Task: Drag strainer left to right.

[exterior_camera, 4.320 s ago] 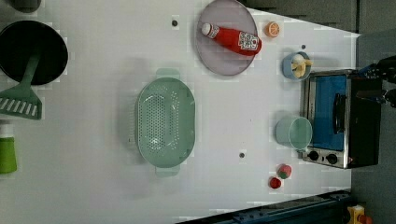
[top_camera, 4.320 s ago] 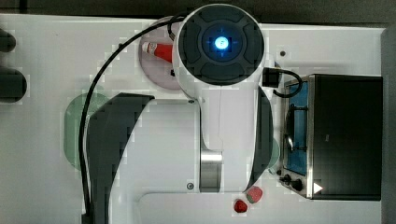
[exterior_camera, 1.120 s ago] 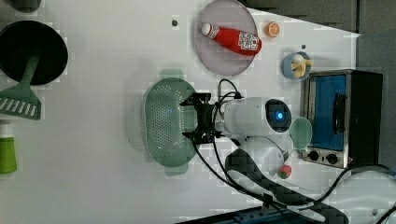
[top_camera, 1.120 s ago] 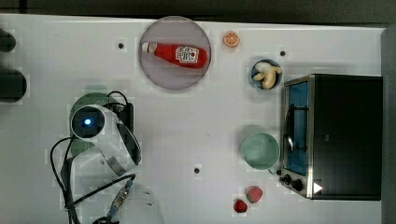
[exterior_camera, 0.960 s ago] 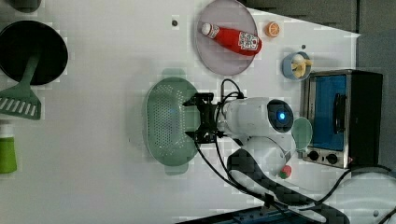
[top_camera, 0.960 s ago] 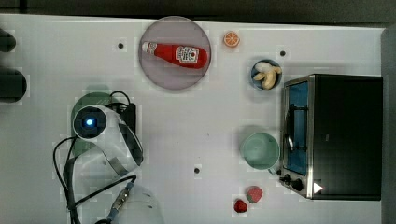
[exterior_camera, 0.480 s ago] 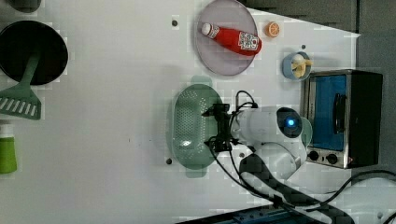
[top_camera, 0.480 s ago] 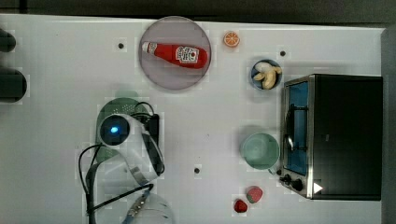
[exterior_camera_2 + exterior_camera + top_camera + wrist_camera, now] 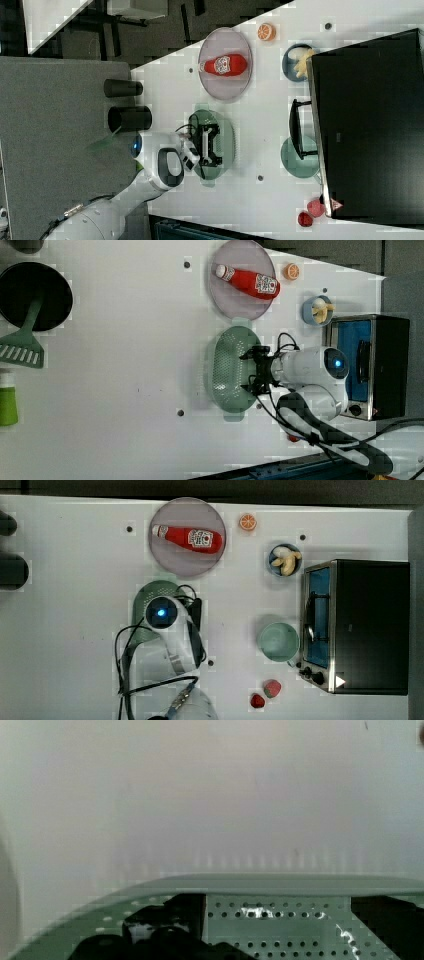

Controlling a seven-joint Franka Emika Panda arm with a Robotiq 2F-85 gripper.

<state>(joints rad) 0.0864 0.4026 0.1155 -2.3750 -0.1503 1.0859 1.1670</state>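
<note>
The pale green strainer [image 9: 224,371] lies on the white table, just below the plate in the left view. In the top view only its far edge [image 9: 153,591] peeks out from under the arm. My gripper [image 9: 247,372] is open, its two black fingers spread wide and lowered into the basin on the left view's right side. The right view has the gripper [image 9: 212,145] over the strainer [image 9: 226,138] as well. From the wrist view I see the strainer's rim [image 9: 280,882] and holed wall, with a dark fingertip [image 9: 150,932] at each side.
A plate [image 9: 165,560] with a ketchup bottle [image 9: 189,536] sits close to the strainer. A mint bowl [image 9: 278,641], toaster oven [image 9: 355,625], banana bowl [image 9: 285,559], orange slice [image 9: 247,522] and strawberries [image 9: 265,692] fill the top view's right. Pan [image 9: 32,295], spatula [image 9: 20,347] and bottle [image 9: 7,400] lie at the left view's left.
The strainer and the gripper inside it have slid together toward the left view's right, from mid-table to just below the plate. The fingers stayed spread.
</note>
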